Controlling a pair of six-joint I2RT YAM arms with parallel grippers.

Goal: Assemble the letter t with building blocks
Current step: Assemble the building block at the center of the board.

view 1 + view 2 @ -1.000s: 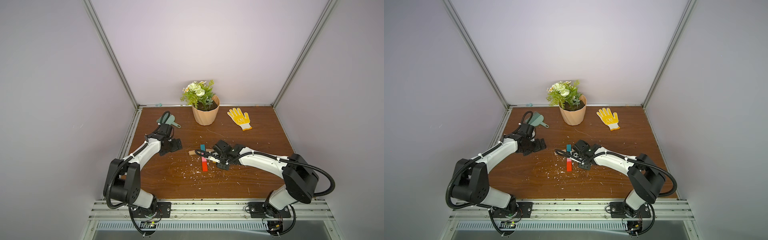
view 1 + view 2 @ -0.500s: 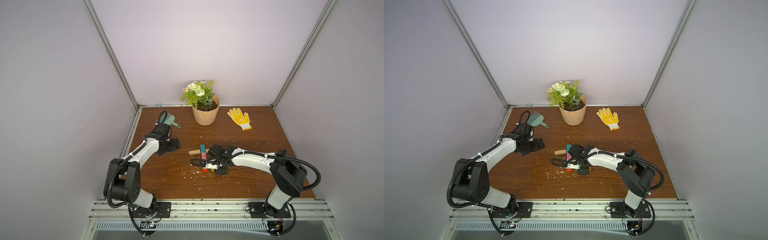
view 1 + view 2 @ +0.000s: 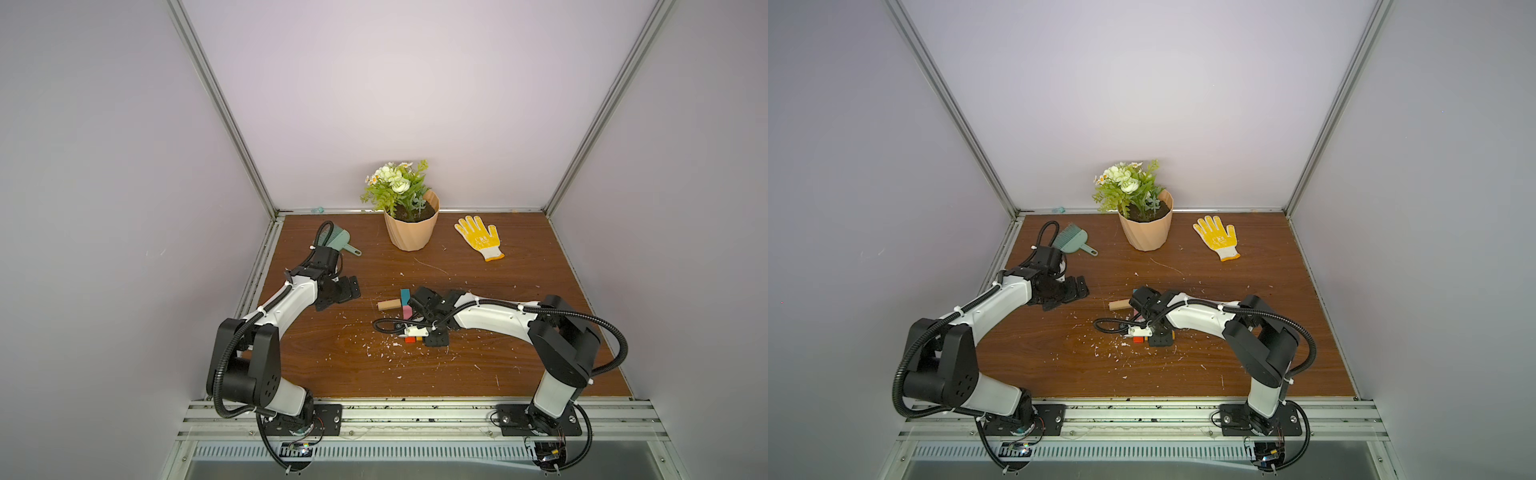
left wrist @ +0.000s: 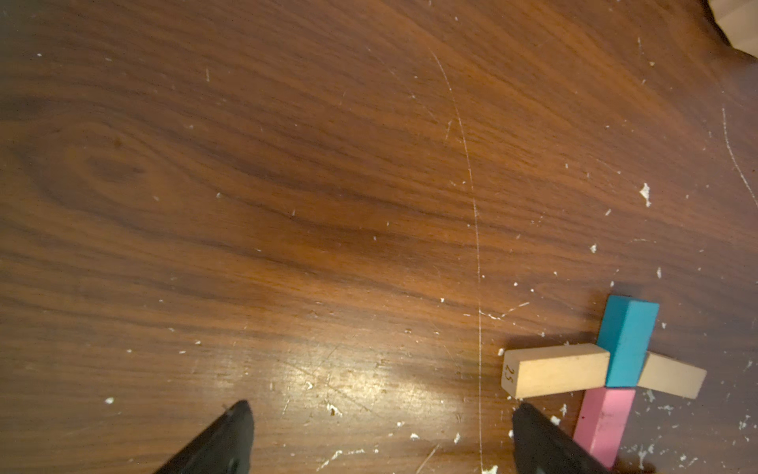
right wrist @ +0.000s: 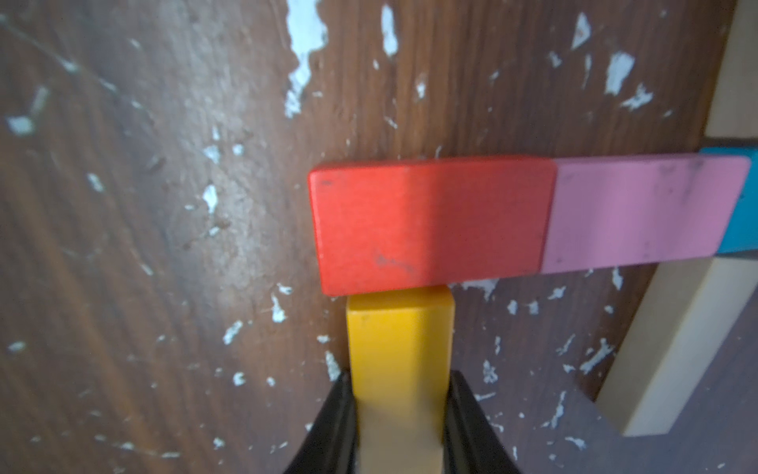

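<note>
A small grey-green dustpan with a brush [image 3: 341, 242] lies at the far left corner of the brown wood-grain worktop [image 3: 519, 353]. Just nearer than it, along the left edge, the left gripper [image 4: 381, 414] hangs over bare wood. Its jaws are wide apart with nothing between them.

The building blocks lie in the middle of the worktop among white crumbs [image 4: 645, 193], laid out as the letter t [image 5: 549, 221]. Leftmost is a plain tan wooden bar [image 4: 555, 375] with a number on its end. Its other end touches the side of a teal painted bar [image 4: 627, 340]. A second tan wooden bar [image 4: 672, 379] juts out from the teal bar's opposite side, slightly askew. A pink painted bar [image 4: 603, 427] continues the teal one end to end towards the near edge, and a red painted bar [image 5: 430, 225] follows the pink one in the same line.

The right gripper [image 5: 400, 381] is clamped on an orange-yellow wooden bar [image 5: 400, 340]. The free end of that bar meets the long side of the red bar, close to the red bar's outer end. I cannot tell whether the held bar rests on the wood.

A peach ribbed pot of green leaves and white flowers [image 3: 411, 232] stands at the middle of the far edge. To its right, towards the far right corner, a yellow knitted work glove with a white cuff [image 3: 478, 239] lies flat, well apart from the blocks.
</note>
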